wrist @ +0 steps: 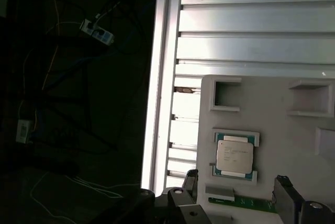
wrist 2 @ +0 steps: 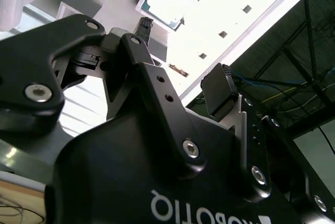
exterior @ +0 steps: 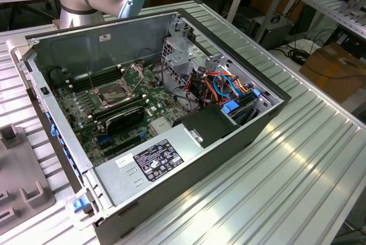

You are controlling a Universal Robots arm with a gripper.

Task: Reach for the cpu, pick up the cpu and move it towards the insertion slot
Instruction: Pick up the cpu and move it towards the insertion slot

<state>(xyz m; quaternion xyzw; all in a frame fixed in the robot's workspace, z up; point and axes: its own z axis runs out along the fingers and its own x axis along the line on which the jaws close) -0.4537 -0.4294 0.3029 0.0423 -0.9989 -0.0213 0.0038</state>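
Just ahead of the gripper (wrist: 236, 183) in the first wrist view, the cpu (wrist: 235, 153) lay flat in a square pocket of the pale tray (wrist: 293, 98), centred on the gap between the fingers (wrist: 285, 195), which stood apart and empty.

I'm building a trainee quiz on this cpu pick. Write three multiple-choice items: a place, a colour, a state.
1. The cpu lies: A in a person's hand; B in a recess of the pale holder; C on a blue cloth.
2. The cpu's top is: A pale silver; B red; C black.
3. The gripper is: A shut on the cpu; B shut, empty; C open.
Key: B, the holder's frame rings it; A, its lid looks pale; C, the fingers stand apart beside it.
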